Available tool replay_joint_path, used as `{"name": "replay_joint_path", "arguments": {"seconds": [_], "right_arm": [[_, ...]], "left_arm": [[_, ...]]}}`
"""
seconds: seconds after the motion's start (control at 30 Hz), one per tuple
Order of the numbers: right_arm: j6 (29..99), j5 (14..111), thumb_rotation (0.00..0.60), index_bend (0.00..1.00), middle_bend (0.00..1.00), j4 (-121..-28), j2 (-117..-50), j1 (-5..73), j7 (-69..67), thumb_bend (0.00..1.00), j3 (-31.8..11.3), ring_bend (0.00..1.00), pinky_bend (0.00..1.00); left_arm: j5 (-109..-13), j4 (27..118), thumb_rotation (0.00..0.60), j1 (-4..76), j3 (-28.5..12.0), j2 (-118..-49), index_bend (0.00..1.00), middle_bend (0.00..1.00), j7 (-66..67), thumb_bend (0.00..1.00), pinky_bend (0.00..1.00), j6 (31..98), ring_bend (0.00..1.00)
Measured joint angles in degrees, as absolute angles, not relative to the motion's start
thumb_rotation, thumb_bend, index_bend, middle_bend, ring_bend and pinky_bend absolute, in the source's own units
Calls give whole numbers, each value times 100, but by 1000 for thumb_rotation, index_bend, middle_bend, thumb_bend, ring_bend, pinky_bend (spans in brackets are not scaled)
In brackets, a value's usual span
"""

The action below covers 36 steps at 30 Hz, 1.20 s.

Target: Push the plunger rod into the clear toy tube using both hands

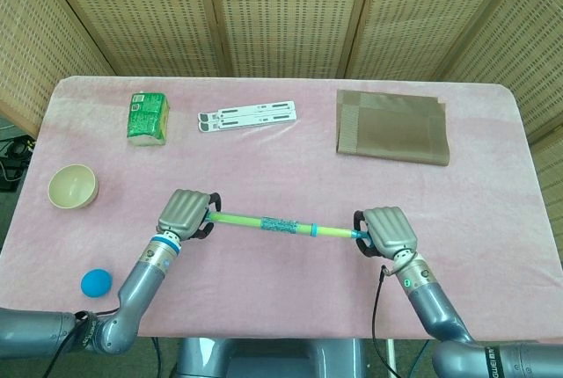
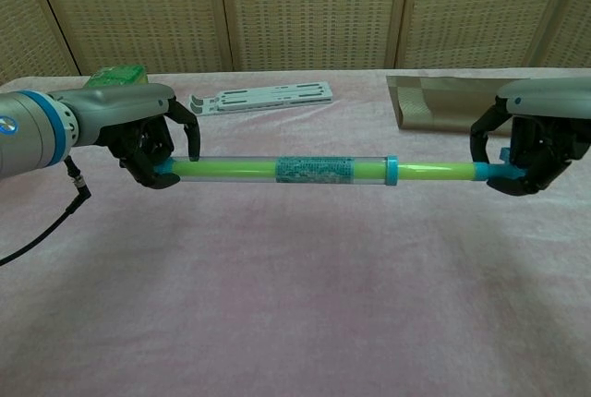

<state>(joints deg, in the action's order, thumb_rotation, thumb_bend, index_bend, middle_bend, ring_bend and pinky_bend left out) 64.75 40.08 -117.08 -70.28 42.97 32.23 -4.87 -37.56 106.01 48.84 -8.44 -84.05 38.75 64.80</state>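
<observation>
left hand (image 2: 148, 143) curled around closed end of clear toy tube (image 2: 282, 169) | right hand (image 2: 528, 150) gripping blue cap of plunger rod (image 2: 434, 172) | rod mostly inside tube, held level above pink table (image 1: 290, 290)

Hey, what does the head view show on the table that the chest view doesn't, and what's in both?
Only the head view shows the cream bowl and the blue ball at the table's left. Only the chest view shows the undersides of both hands, with dark fingers curled around the toy's ends. Both show the left hand gripping the clear tube, the right hand gripping the plunger rod, the green carton, the white folding stand and the brown cloth.
</observation>
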Motion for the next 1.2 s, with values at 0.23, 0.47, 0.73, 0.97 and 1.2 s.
{"name": "replay_joint_path", "arguments": {"seconds": [0.23,0.47,0.73,0.97,1.2], "right_arm": [[6475,4098,600,848,990,-11639,-7143,4281,3180,686,-477,963,631],[6472,4107,600,800,929,-11578,-7175,4265,3155,665,-475,912,622],[6420,4274,600,365,315,-11471,-7127,4211,3111,507,-400,381,275],[6425,3837,600,235,67,-11268,-6909,4130,3220,433,-267,96,79],[6436,3789,600,220,18,-11167,-6784,3999,3108,410,-205,34,50]], "left_arm": [[-3760,10640,600,4900,-823,-8455,506,742,3846,529,610,6493,672],[-3763,10655,600,4905,-798,-8476,457,673,3840,500,605,6523,629],[-3640,10737,600,4880,-738,-8404,108,179,3831,262,332,6502,251],[-3547,10904,600,4795,-654,-8120,104,7,3710,247,151,6411,62],[-3780,11013,600,4627,-504,-7984,102,0,3536,246,80,6456,1]]}}
